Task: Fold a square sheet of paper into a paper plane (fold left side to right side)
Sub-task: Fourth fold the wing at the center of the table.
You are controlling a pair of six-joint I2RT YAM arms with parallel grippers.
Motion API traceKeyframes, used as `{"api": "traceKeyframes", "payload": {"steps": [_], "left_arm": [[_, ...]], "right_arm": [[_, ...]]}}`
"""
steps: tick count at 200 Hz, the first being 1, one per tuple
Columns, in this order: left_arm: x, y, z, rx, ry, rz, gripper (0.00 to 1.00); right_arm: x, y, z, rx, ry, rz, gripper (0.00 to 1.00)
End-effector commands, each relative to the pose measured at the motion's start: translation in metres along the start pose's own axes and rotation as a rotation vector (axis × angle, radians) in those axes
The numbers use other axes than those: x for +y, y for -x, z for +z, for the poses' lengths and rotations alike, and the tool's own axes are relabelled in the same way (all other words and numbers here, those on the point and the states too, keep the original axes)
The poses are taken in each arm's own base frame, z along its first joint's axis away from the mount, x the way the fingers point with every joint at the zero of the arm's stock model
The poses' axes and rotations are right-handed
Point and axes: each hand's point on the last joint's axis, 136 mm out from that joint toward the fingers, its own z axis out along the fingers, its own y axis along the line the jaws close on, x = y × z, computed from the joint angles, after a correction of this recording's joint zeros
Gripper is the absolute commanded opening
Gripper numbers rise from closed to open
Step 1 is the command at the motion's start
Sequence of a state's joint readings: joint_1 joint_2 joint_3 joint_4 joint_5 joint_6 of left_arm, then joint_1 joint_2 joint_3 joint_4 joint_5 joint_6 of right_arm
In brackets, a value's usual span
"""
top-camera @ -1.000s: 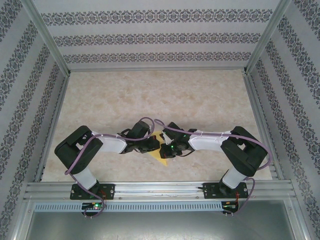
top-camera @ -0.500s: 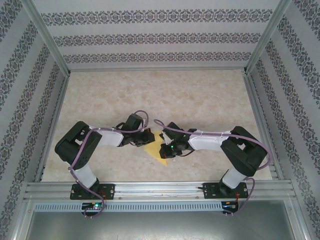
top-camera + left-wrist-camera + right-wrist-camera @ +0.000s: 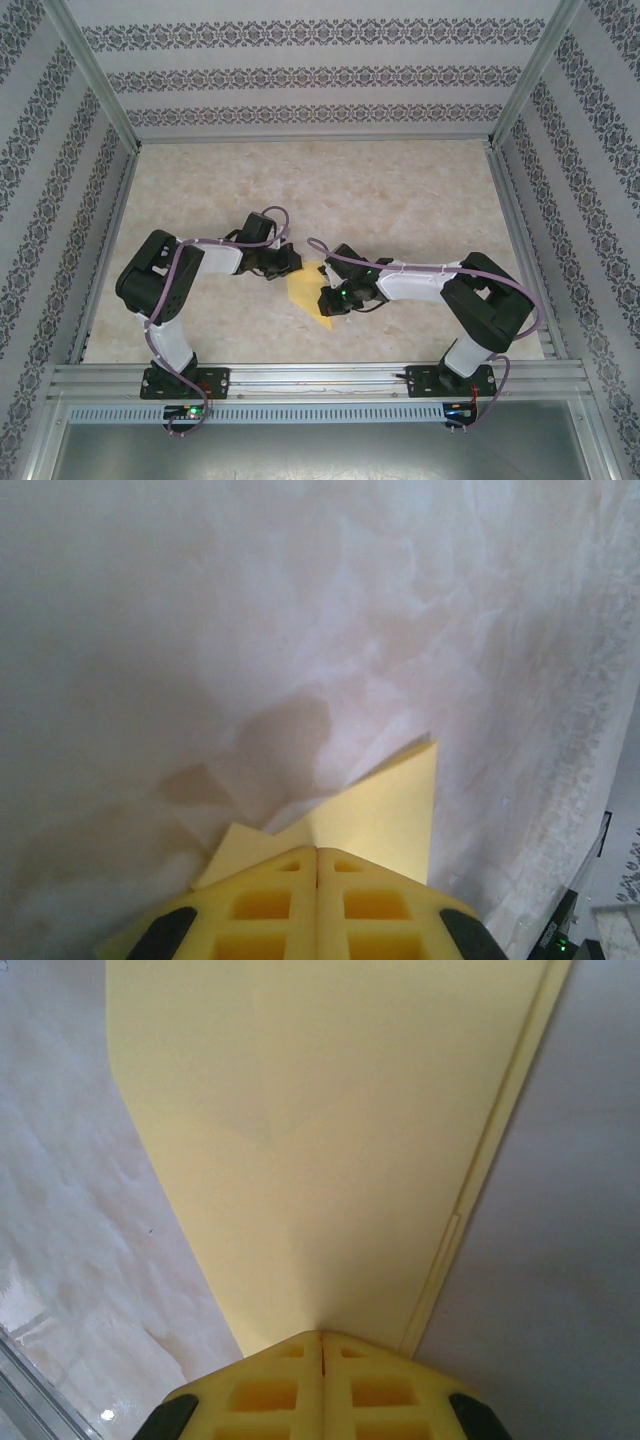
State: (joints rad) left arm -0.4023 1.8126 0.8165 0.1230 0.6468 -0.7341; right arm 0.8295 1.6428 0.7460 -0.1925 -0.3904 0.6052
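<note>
The folded yellow sheet of paper (image 3: 304, 289) lies flat on the desk (image 3: 400, 190), near the middle of its near edge, between the two arms. The left arm bends with its elbow out toward the left edge and its forearm reaching inward. Its claw (image 3: 285, 263) is closed finger to finger at the sheet's far left corner. The right arm mirrors it, and its claw (image 3: 328, 301) is closed too, tips down on the sheet's near right part. I cannot tell whether either one pinches paper.
</note>
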Motion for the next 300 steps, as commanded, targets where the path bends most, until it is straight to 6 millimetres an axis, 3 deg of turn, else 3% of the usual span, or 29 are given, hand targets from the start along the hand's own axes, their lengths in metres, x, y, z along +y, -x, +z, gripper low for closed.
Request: {"api": "traceKeyframes", "payload": {"steps": [1,52,87,116,150,173,222,262,300], "left_arm": [[0.044,0.043,-0.013,-0.131,0.178,0.001,0.04],[0.016,0.057,-0.042,-0.187,0.148,0.06,0.03],[-0.024,0.029,-0.059,-0.18,0.055,0.14,0.03],[-0.054,-0.007,-0.05,-0.12,-0.053,0.18,0.03],[-0.068,-0.034,-0.02,-0.03,-0.087,0.207,0.03],[-0.061,-0.036,-0.003,-0.004,-0.069,0.19,0.03],[-0.024,-0.045,0.015,0.021,0.017,0.135,0.03],[0.006,-0.056,0.018,0.035,0.103,0.097,0.01],[0.018,-0.066,0.018,0.049,0.13,0.087,0.0]], "right_arm": [[-0.08,-0.076,0.01,0.229,-0.305,0.1,0.0],[-0.075,-0.074,0.012,0.218,-0.275,0.106,0.0],[-0.072,-0.069,0.011,0.199,-0.255,0.111,0.0],[-0.074,-0.067,0.011,0.196,-0.254,0.117,0.0],[-0.074,-0.067,0.012,0.2,-0.255,0.117,0.0],[-0.074,-0.067,0.012,0.201,-0.255,0.118,0.0],[-0.062,-0.058,0.012,0.183,-0.211,0.107,0.0],[-0.028,-0.03,0.005,0.111,-0.095,0.07,0.0],[0.017,0.004,-0.016,0.014,0.039,0.015,0.0]]}}
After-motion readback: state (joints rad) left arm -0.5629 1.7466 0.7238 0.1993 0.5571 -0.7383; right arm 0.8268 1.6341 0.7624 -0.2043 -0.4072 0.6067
